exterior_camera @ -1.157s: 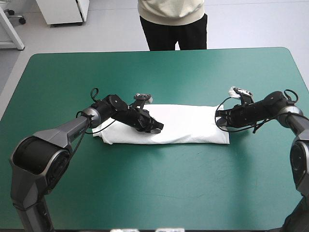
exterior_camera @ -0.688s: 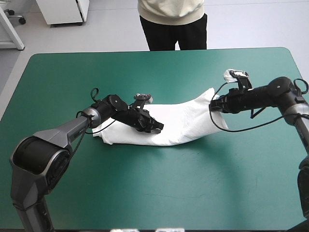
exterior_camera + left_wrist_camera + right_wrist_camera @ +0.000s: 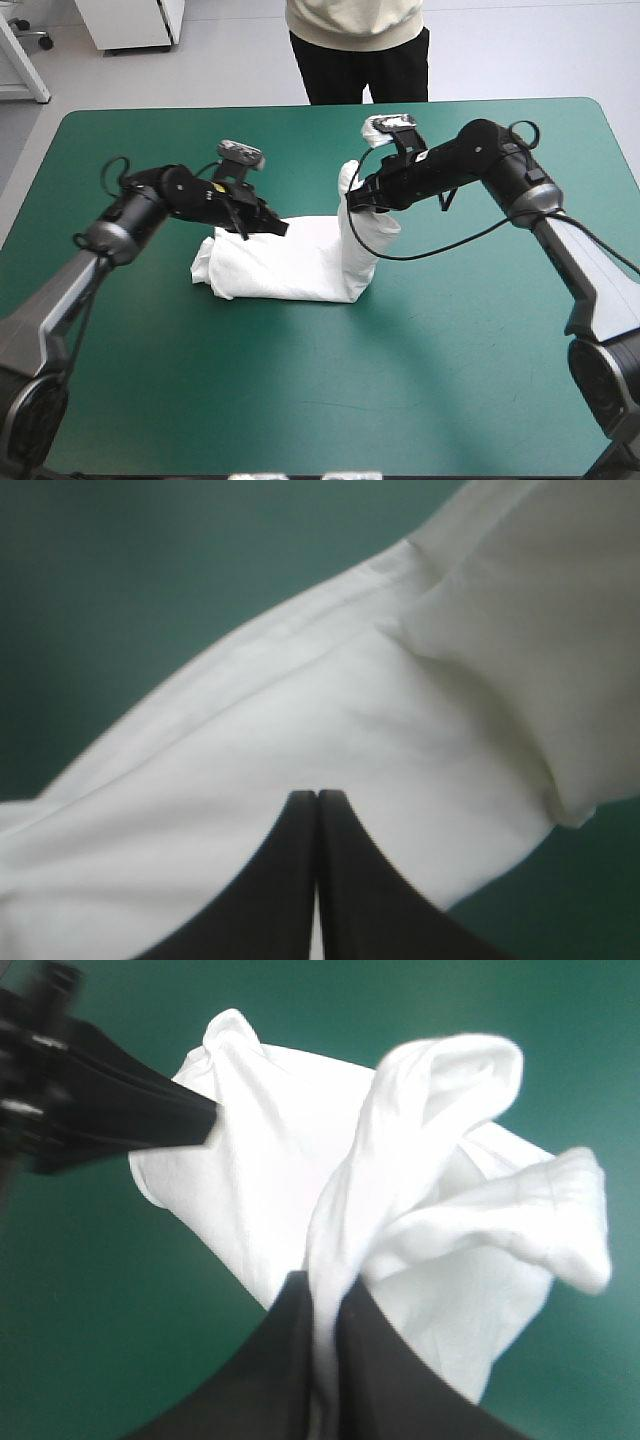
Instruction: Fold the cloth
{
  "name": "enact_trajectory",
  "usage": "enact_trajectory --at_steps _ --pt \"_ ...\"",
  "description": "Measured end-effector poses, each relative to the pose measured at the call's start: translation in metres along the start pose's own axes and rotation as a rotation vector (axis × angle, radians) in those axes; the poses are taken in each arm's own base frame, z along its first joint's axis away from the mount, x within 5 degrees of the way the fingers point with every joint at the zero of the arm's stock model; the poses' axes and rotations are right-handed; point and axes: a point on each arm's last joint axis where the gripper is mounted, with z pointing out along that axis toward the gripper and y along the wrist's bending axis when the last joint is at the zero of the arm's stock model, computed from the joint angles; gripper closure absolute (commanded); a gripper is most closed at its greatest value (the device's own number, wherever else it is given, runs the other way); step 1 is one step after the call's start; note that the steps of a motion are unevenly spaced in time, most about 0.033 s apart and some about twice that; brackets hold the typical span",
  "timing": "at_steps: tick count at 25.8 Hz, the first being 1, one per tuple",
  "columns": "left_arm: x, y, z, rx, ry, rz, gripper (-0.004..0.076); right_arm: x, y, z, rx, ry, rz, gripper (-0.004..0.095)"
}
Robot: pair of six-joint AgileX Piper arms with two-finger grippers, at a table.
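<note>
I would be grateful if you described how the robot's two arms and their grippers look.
Both arms share one build. The left arm and right arm have smooth grey lower links with round dark joints, giving way to black links toward the wrist. The left gripper and right gripper each carry two broad black fingers, curved like fins and tapering to a point.

We see the left arm enter from the table's left, elbow bent and wrist raised. The left gripper [image 3: 278,228] points toward the other arm, black fingers pressed together in one pointed arch. The right arm reaches in high, forearm angled leftward, right gripper [image 3: 352,203] tipped down, fingers pinched on the T-shirt [image 3: 300,262].
</note>
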Motion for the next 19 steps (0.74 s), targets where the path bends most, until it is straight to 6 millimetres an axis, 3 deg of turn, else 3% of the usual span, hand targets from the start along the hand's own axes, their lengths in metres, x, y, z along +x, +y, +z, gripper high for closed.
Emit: enact_trajectory --at_steps 4,6,8,12,16,19 --pt "0.004 -0.003 -0.120 -0.224 -0.079 0.027 0.0733 -0.012 0.033 0.050 -0.014 0.075 -0.068 0.0920" --pt "0.010 -0.017 -0.167 -0.280 -0.173 0.041 0.0733 -0.018 0.057 0.078 -0.025 0.102 -0.112 0.0920" --pt "0.015 -0.026 -0.192 -0.298 -0.237 0.053 0.0733 -0.024 0.071 0.093 -0.043 0.106 -0.131 0.0920" --pt "0.027 -0.036 -0.221 -0.340 -0.296 0.060 0.0733 -0.029 0.096 0.126 -0.085 0.124 -0.167 0.0920" --pt "0.033 -0.035 -0.226 -0.374 -0.269 0.048 0.0733 -0.030 0.115 0.158 -0.125 0.129 -0.206 0.0908" --pt "0.035 -0.033 -0.223 -0.384 -0.230 0.038 0.0733 -0.025 0.122 0.182 -0.147 0.156 -0.228 0.0754"
